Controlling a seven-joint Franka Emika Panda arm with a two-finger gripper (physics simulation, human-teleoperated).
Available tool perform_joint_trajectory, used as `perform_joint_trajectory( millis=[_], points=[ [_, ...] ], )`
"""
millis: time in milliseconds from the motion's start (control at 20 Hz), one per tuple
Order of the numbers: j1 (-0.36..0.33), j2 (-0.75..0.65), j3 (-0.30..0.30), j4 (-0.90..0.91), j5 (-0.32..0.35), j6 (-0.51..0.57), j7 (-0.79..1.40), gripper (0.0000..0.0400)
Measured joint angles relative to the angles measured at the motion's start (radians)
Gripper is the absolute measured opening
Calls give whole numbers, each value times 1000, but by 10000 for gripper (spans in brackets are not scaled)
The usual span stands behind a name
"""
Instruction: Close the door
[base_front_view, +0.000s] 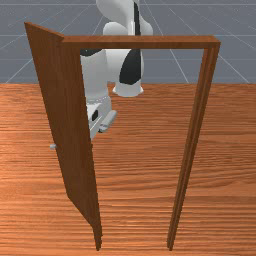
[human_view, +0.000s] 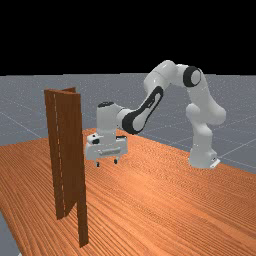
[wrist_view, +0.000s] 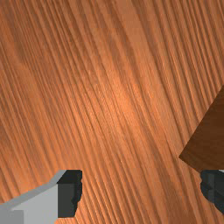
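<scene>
In the far view the gripper (human_view: 106, 162) hangs above the table, pointing down, a little to the right of the door (human_view: 69, 145). In the front view the brown door (base_front_view: 62, 115) stands ajar at a wide angle, swung back from the left post of its frame (base_front_view: 142, 42); a small grey handle (base_front_view: 53, 146) pokes out by its outer edge. Part of the hand is hidden behind the panel there. In the wrist view the gripper (wrist_view: 141, 191) is open, its fingers wide apart with nothing between them, and a dark brown corner of wood (wrist_view: 208, 140) lies beside one finger.
The frame's other post (base_front_view: 192, 150) rises at the front view's right, with bare table (base_front_view: 145, 165) seen through the doorway. In the far view the arm's base (human_view: 202, 157) stands at the right, and wooden tabletop (human_view: 150, 200) lies between it and the door.
</scene>
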Motion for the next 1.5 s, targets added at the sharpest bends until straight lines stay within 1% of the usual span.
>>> perform_joint_trajectory(
  millis=[50,100,150,200,250,400,500,550,600,650,700,750,800,850,900,950,1000,1100,1250,1350,1400,1450,1500],
  points=[
    [-23,12,25,40,-29,-94,-154,400],
    [-23,60,23,127,-33,-189,-154,400],
    [-23,76,23,137,-34,-193,-154,400],
    [-50,9,55,-24,-44,32,-302,400],
    [-64,6,83,-40,-64,43,-423,400],
    [-14,-8,109,-64,-88,54,-411,400],
    [45,-8,97,-62,-77,44,-250,400],
    [54,-8,108,-62,-85,45,-268,400],
    [72,-8,107,-60,-84,42,-229,400],
    [100,-33,85,-107,-69,113,-98,400],
    [117,-12,59,-52,-35,21,43,400],
    [123,-4,17,-41,8,11,213,400],
    [98,11,-16,-20,40,2,282,400],
    [38,41,-32,31,58,-18,227,400],
    [0,59,-29,70,72,-52,180,400],
    [-28,117,0,151,58,-71,40,400],
    [-64,114,25,159,44,-84,-129,400],
    [-103,111,48,158,26,-96,-302,400],
    [-109,110,52,162,30,-107,-325,400],
    [-90,118,44,180,64,-127,-222,400],
    [-77,119,35,184,92,-136,-134,400],
    [-46,120,13,186,138,-132,29,400],
    [-53,114,20,184,158,-149,15,400]
  ],
)
